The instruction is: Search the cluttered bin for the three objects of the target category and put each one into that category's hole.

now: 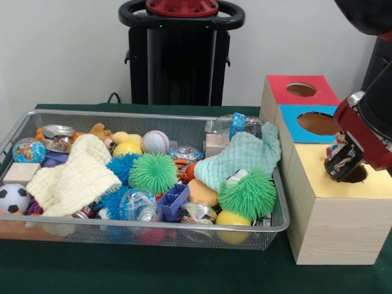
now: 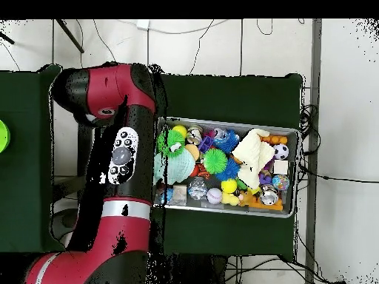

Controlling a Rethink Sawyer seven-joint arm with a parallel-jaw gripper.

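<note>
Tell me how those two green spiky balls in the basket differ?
The left green spiky ball lies mid-basket, ringed by blue spiky toys; the right green spiky ball sits near the basket's box-side end, below the mint cloth. The right one has a white and black thing on top; the left one shows none. Both are bright green with soft spikes.

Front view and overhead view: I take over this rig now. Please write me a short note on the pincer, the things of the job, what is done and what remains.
Pincer: over the hole of the yellow box, shut on a small multicoloured object that is not released yet.
Boxes: three stand in a row beside the wire bin; the blue box and the red box lie behind the yellow one.
Bin: still full of clutter, for example a green spiky ball, a baseball and a cream knitted cloth.
Done: cannot tell how many objects are already in the holes.
Left: drop this object, then search the bin again.
</note>
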